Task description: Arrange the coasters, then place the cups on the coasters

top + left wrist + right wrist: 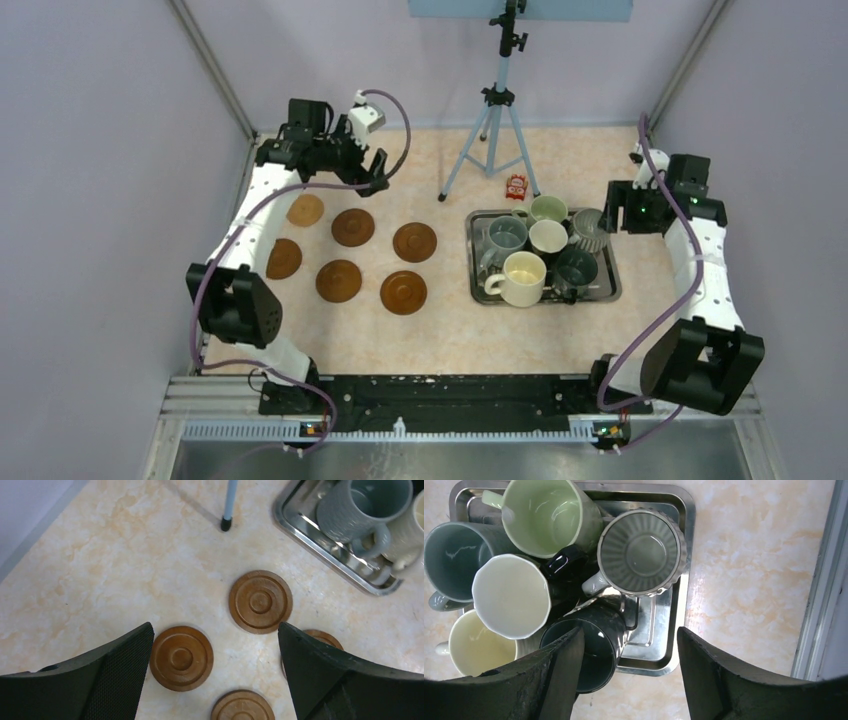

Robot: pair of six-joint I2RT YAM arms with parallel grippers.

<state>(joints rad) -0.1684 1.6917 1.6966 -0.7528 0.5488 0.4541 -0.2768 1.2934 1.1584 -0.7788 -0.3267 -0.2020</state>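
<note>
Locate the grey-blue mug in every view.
Top external: the grey-blue mug stands at the left side of the steel tray.
Left wrist: the mug is at top right, in the tray.
Right wrist: the mug is at the left edge.
Shared landmark: the tray's rim.

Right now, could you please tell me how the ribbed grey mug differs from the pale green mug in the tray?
The ribbed grey mug has fluted walls and a plain rim; the pale green mug is smooth, also with a plain rim. The grey mug is dark inside, the green mug light. Both stand mouth up, empty, in the steel tray.
</note>
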